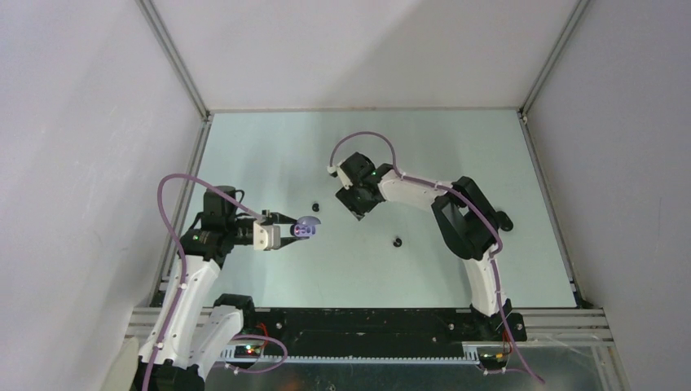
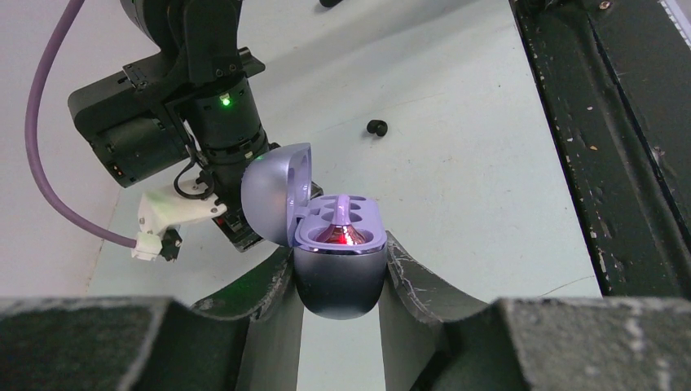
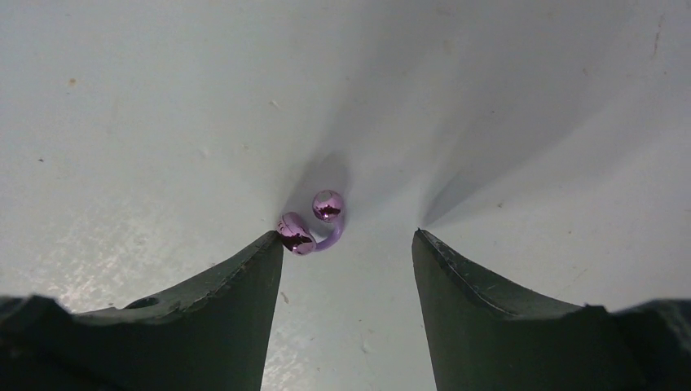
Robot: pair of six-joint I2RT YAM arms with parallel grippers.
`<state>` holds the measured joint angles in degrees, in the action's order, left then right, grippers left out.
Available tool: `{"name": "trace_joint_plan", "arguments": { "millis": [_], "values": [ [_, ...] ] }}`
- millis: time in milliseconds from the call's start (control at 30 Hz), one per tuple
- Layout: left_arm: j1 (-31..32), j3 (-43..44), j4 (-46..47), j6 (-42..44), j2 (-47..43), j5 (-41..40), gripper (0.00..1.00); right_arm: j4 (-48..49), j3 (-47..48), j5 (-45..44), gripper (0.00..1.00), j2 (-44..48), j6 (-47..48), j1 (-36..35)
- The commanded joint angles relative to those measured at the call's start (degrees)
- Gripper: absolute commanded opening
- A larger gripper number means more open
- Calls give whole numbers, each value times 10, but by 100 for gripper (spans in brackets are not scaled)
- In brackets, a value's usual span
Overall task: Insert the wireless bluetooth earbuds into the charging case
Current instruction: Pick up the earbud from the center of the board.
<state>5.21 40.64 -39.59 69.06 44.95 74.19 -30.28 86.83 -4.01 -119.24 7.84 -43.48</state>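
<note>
Purple earbud (image 3: 326, 206) glossy, curved; charging case (image 2: 338, 277) rounded, metallic

The purple earbud (image 3: 295, 232) is mirror-glossy, and the charging case (image 2: 338, 281) looks like smooth, shiny plastic. The table (image 3: 163, 122) is matt, smooth and faintly speckled.

On the pale green worktop (image 1: 456, 147) lie one small black earbud (image 1: 315, 206), another black earbud (image 1: 398, 241) a bit away, and a shiny purple earbud (image 3: 314, 224).

Left tool (image 2: 340, 259) reaches out level, clamped tight; right tool (image 3: 346, 238) points down, jaws apart.
</note>
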Motion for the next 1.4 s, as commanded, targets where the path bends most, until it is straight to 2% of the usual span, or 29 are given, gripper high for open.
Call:
{"name": "trace_joint_plan", "arguments": {
  "millis": [0, 133, 400, 500, 633, 733, 867, 933, 1367],
  "values": [
    [-7, 15, 5, 13, -5, 25, 0, -35, 8, -16, 65, 8, 19, 25],
    [-8, 14, 5, 13, -5, 26, 0, -43, 9, 10, 65, 8, 18, 46],
    [-9, 13, 7, 13, -5, 25, 0, -96, 39, 275, 64, 20, 18, 88],
    [-8, 12, 8, 13, -4, 25, 0, -98, 42, 324, 63, 13, -1, 124],
    [-8, 11, 11, 13, -1, 25, 0, -97, 58, 384, 59, -22, -31, 172],
    [-9, 10, 14, 12, 0, 23, 0, -101, 82, 424, 49, -54, -59, 201],
    [-9, 9, 17, 10, 3, 21, 0, -93, 88, 440, 39, -87, -91, 207],
    [-9, 9, 17, 9, 2, 21, 0, -88, 87, 434, 37, -98, -105, 205],
    [-12, 10, 16, 8, 3, 21, 0, -72, 88, 392, 36, -128, -141, 197]
  ]
}}
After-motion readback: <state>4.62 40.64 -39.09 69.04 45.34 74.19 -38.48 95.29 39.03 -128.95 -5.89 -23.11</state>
